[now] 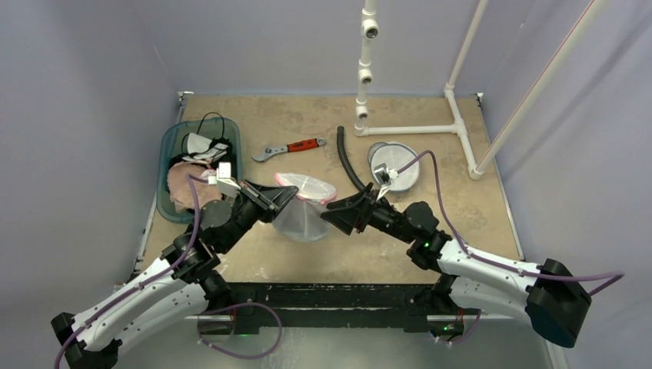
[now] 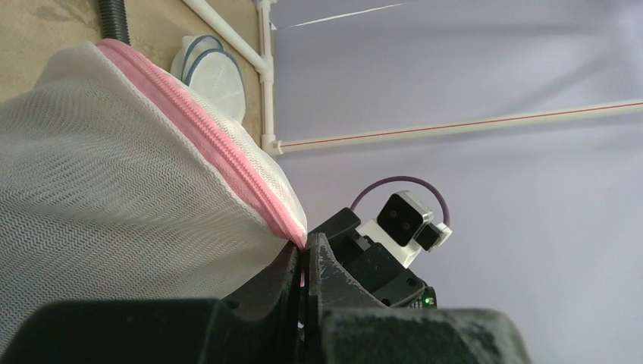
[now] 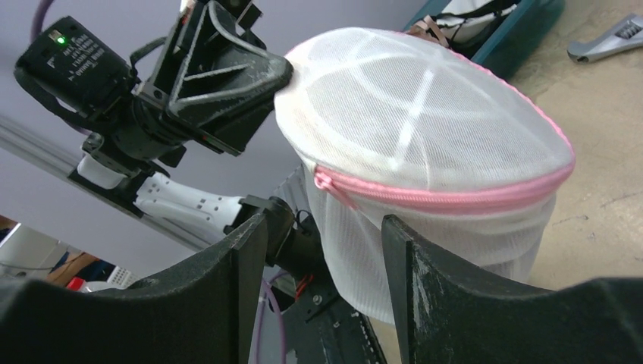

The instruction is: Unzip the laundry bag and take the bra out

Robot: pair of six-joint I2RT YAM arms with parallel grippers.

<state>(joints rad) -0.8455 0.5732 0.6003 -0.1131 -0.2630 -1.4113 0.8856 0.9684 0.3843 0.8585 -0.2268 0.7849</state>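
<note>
White mesh laundry bag (image 3: 425, 129), round, domed on top, upright with a slight tilt. Pink zip (image 3: 455, 199) circling the rim, shut along the whole visible stretch, zip end (image 3: 322, 179) turned toward the right wrist view. Pinched at the zip seam by the left gripper (image 2: 305, 258). Contents not discernible through the mesh.

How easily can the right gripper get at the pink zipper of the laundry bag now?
Probably easily: the right gripper is open and faces the laundry bag, whose pink zipper lies right ahead of it with nothing between. The left gripper, shut on the bag's edge, holds it up.
</note>
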